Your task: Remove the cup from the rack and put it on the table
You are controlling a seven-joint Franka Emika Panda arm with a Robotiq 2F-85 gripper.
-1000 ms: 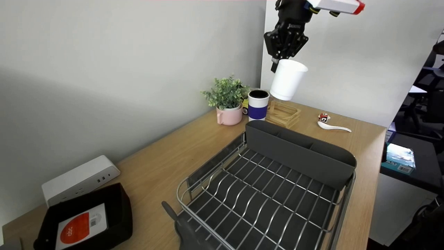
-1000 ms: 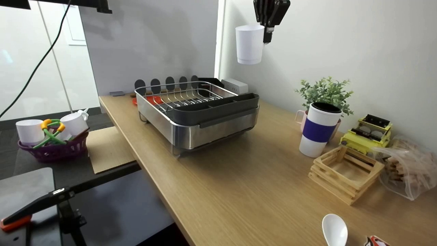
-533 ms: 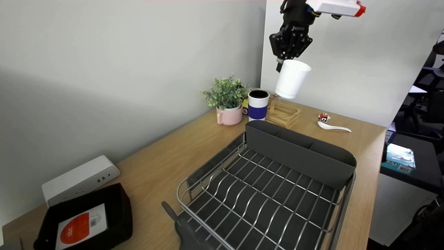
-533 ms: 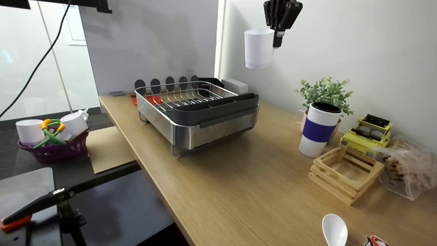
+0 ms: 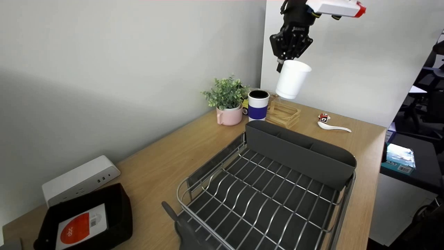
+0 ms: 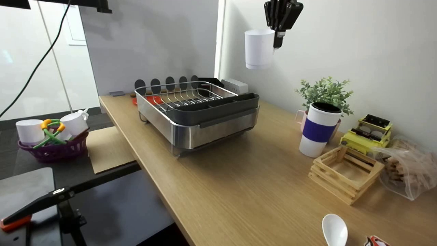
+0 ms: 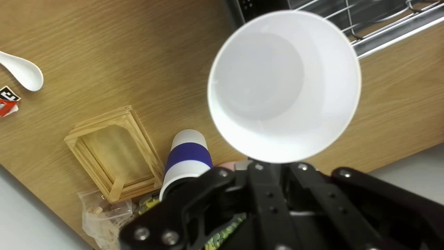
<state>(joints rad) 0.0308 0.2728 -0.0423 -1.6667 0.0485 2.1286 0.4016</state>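
1. Now the fingers point(image 6: 278, 41) pinch the cup point(image 6: 259, 51) at its side, well above the bench point(image 6: 222, 191).
2. It is plain white, mouth upward.
3. In an exterior view, open bench stretches between the rack point(image 6: 218, 135), far left, and the wooden crate point(image 6: 338, 180), right; the bench's edge runs along the left.

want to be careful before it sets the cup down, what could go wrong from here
The cup is held off to one side of the hand, so it might twist or slip in the grip. It is well above the table, so letting go early could mean a hard drop. The tall tumbler and wooden crate stand close together; coming down near them could knock the tumbler over.
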